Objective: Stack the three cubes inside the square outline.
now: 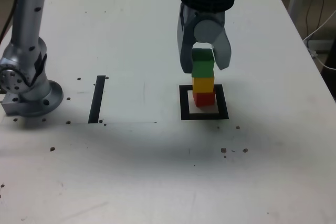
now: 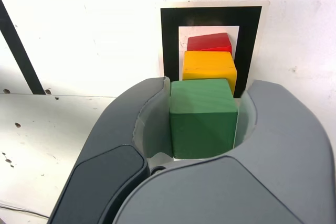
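Green cube from tool: the green cube (image 1: 202,66) lay between the two fingers of the tool (image 1: 205,69), at their tip end, with a finger to each side of it.
Tool: open, by a little; a narrow gap showed between the green cube and the finger on the exterior view's right. The other finger was close beside the cube, and whether it touched could not be told.
Tool's reach: it came down from above, the arm rising behind it out of the exterior view's top; this one arm was the one at the stack.
Stack's long axis: upright, green on the yellow cube (image 1: 203,85), yellow on the red cube (image 1: 204,98). The wrist view showed slight turns between the cubes, but the column stood.
Square outline: the red cube sat within the square outline (image 1: 185,103), on its white centre, towards the exterior view's right side of it.
Step in hand: the release of the top cube, by the look of it; the stacking seemed all but finished.
Coming move: it called for a wider, even opening and then a retreat straight up, clear of the green cube's sides.
Risk: a sideways drift could have let the nearer finger drag the green cube off yellow.
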Motion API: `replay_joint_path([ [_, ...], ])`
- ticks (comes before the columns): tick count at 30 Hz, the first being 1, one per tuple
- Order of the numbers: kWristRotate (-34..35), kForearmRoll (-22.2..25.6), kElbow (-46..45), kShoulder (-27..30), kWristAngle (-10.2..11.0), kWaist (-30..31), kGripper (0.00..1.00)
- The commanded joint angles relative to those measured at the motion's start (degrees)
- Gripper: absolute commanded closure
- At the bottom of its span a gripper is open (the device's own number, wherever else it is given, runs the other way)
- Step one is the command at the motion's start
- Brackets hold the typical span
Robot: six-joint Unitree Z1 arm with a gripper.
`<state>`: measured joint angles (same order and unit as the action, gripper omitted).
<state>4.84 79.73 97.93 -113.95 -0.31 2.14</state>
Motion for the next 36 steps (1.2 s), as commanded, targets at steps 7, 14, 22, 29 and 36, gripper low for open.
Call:
replay_joint_path([
  [7, 0.9, -0.5, 0.2, 0.8, 1.4, 0.8, 0.10],
  [14, 1.6, -0.4, 0.0, 1.3, 1.5, 1.0, 0.01],
  [22, 2.7, -0.2, -2.6, 3.7, 1.6, 2.2, 0.01],
  [29, 3.7, 0.3, -5.2, 8.2, 1.6, 4.8, 0.01],
  [36, 4.3, 0.2, -13.6, 16.5, 2.1, 5.1, 0.01],
])
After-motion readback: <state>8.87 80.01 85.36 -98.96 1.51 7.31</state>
